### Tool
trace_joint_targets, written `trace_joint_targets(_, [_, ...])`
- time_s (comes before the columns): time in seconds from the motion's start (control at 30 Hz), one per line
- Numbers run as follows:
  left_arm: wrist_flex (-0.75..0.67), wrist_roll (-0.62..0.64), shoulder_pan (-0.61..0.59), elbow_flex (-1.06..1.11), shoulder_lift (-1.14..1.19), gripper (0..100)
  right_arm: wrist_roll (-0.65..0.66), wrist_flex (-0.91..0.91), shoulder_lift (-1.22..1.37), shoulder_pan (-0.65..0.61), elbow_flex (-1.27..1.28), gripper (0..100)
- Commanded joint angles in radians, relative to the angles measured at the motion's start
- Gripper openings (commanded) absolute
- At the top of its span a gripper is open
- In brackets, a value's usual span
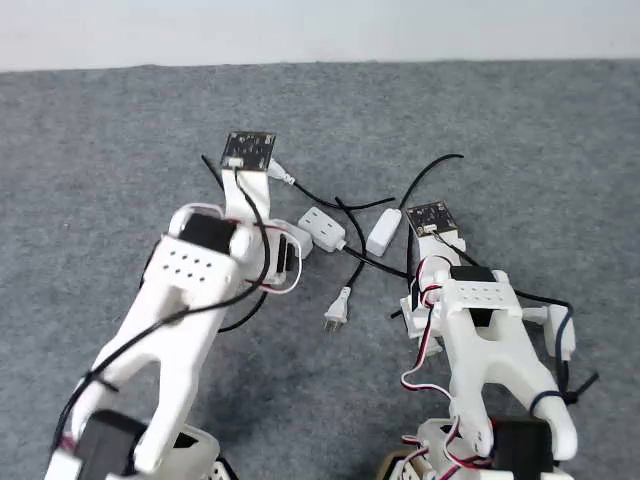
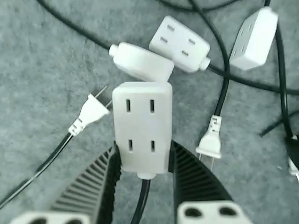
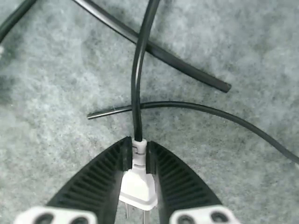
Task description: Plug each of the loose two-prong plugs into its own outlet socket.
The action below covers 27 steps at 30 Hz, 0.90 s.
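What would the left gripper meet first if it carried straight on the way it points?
Probably the white oblong piece just beyond the outlet block that the left gripper holds; depth is unclear.

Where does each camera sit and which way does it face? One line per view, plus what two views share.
High view: fixed above the table, looking down; both white arms show, left arm and right arm.
Left wrist view: on the left wrist, looking along its jaws, shut on a socket block.
Right wrist view: on the right wrist, looking along its jaws, shut on a plug.
Shared: high and left wrist views both show a loose socket block.
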Motion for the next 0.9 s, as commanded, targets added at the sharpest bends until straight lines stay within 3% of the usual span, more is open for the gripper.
trace_joint_targets(0.0, [0.137, 0.0, -0.029, -0.231, 0.117, 1, 0.02, -0.013, -0.041, -0.012, -0.003, 0.8])
trace_joint_targets(0.27, [0.302, 0.176, -0.11, -0.717, 0.454, 1, 0.02, -0.013, -0.041, -0.024, -0.003, 0.8])
trace_joint_targets(0.43, [0.29, 0.269, -0.091, -0.886, 0.54, 1, 0.02, -0.025, -0.041, -0.025, 0.003, 0.8])
trace_joint_targets(0.57, [0.236, 0.319, -0.043, -0.897, 0.594, 1, 0.02, -0.025, -0.041, -0.025, 0.003, 0.8])
trace_joint_targets(0.87, [0.074, 0.322, -0.008, -0.671, 0.812, 1, 0.021, -0.025, -0.041, -0.028, 0.005, 0.8])
